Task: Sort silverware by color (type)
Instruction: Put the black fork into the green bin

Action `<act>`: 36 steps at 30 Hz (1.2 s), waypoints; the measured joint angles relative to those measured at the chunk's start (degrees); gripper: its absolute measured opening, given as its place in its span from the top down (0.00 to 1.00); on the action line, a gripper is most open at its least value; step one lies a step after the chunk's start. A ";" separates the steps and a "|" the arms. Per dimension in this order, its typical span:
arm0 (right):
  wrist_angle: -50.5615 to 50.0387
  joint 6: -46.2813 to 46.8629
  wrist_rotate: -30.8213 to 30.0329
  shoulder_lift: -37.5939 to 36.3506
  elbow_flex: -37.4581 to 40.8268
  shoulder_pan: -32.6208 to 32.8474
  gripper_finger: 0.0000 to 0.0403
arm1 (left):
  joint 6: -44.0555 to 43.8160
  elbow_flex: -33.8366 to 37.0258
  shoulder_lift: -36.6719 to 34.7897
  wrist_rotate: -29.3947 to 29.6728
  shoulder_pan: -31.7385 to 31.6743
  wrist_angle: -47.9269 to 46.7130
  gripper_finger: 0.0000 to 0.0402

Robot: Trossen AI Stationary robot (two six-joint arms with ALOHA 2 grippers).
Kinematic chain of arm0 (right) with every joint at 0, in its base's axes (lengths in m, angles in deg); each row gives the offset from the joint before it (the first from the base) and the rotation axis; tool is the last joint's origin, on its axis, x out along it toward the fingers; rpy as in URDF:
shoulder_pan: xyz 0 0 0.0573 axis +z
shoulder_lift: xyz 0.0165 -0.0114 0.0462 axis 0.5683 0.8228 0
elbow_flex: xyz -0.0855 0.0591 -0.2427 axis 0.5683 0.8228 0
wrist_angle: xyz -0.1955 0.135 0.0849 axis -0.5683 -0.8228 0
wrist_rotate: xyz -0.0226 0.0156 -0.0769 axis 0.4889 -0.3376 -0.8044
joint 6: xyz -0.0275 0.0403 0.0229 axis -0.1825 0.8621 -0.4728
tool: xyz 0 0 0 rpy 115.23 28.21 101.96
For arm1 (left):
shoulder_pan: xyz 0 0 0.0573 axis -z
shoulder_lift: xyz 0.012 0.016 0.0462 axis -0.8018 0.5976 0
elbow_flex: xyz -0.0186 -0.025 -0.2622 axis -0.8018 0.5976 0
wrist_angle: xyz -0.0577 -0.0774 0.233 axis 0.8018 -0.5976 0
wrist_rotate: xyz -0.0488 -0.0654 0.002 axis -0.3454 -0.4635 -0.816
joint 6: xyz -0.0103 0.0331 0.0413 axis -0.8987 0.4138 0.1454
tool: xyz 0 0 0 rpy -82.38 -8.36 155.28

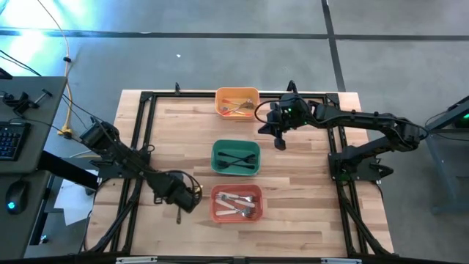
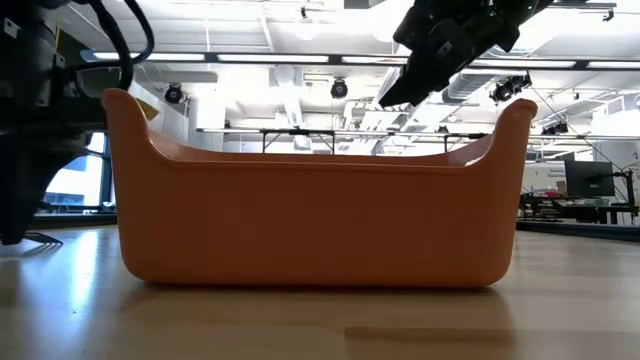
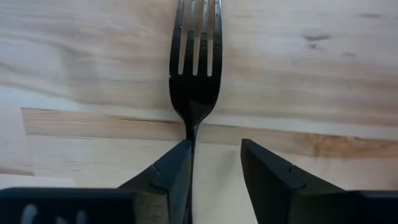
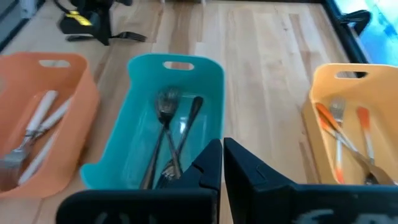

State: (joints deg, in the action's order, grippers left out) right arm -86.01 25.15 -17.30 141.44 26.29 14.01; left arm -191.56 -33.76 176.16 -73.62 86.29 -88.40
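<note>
A black fork (image 3: 195,68) lies flat on the wooden table (image 1: 308,220), its handle running back under my left gripper (image 3: 214,180). That gripper points down and is open, at the near left beside the red bin (image 1: 237,205). The low view shows the fork's tines (image 2: 40,238) at the left, just above the wood. My right gripper (image 4: 222,171) is shut and empty, raised over the table to the right of the green bin (image 1: 236,158). Black forks (image 4: 165,143) lie in the green bin, white-handled ones (image 4: 37,124) in the red bin, and orange-handled ones (image 4: 348,140) in the orange bin (image 1: 237,103). My left gripper stands open over the black fork's neck (image 3: 190,134), fingers pointing down and lying along the fork. The neck runs beside the inner edge of one finger (image 3: 174,171), which hides the handle. Whether that finger touches the fork, I cannot tell.
The three bins stand in a column down the table's middle. A black frame (image 1: 146,147) edges the table on the left and right. Bare wood lies left of the bins and along the near edge. A desk with a keyboard (image 1: 11,139) stands off to the left.
</note>
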 joint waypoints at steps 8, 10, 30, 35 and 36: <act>-1.17 -0.01 0.62 0.01 -0.02 0.02 1.00 | 0.49 -0.46 0.31 0.24 -1.36 -1.14 0.67; -1.59 0.00 0.62 0.01 -0.02 0.02 1.00 | 0.52 -1.46 0.24 0.24 -1.50 -1.48 0.67; -1.82 -4.05 0.60 0.01 -0.02 -0.02 1.00 | 1.58 3.72 -0.14 -1.36 -2.75 2.73 0.67; -2.20 -3.58 0.60 0.01 -0.02 -0.02 1.00 | 2.65 4.23 -0.56 -1.34 -2.75 2.60 0.73; -2.26 -3.59 0.60 0.01 -0.02 -0.02 1.00 | 4.19 4.27 -0.86 -1.36 -2.83 2.60 0.76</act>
State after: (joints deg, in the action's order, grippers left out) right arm -88.26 21.55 -16.69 141.45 26.26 13.99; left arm -187.37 -29.49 175.30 -74.98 83.46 -85.79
